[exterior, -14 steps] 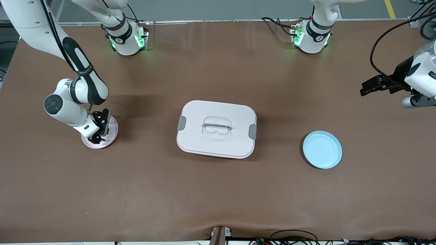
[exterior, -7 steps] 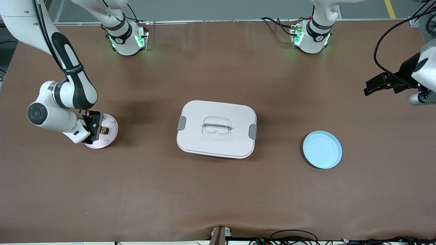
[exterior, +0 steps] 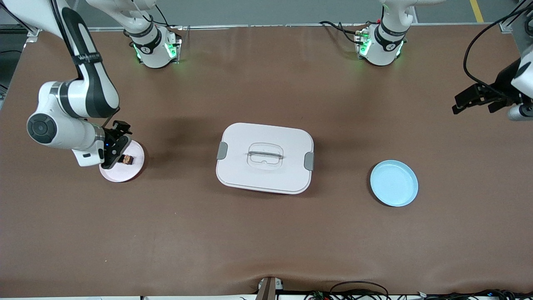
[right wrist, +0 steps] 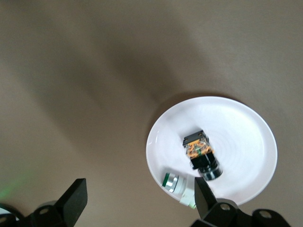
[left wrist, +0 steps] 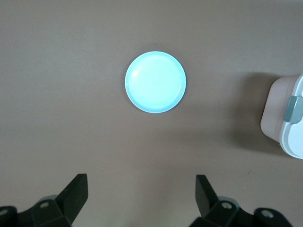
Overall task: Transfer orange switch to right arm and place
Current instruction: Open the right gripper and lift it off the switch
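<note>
Items on your worktop [exterior: 266, 241], as they stand:

1. Orange switch [exterior: 127, 159] [right wrist: 200, 153]: a small black block with an orange middle. You will find it lying on the pink plate [exterior: 135, 168] [right wrist: 246, 137] toward the right arm's end of the worktop. Nothing grips it.

2. Green-capped piece [right wrist: 174, 183]: on the same plate, just beside the switch at the rim. You see it in the right wrist view only.

3. Right gripper [exterior: 114, 146] [right wrist: 137, 201]: it hangs over the pink plate's edge, fingers [right wrist: 75, 196] spread and released, holding nothing.

4. Lidded box [exterior: 265, 157] [left wrist: 286, 116]: pale, with grey clasps at both ends and a clear handle on top. It sits mid-worktop between the two plates.

5. Blue plate [exterior: 394, 183] [left wrist: 155, 82]: toward the left arm's end, slightly nearer the front camera than the box. Your left wrist view looks straight down on it.

6. Left gripper [exterior: 474, 98] [left wrist: 142, 196]: raised over the bare worktop at the left arm's end, well apart from the blue plate, fingers [left wrist: 75, 189] spread wide and released, with nothing between them.
</note>
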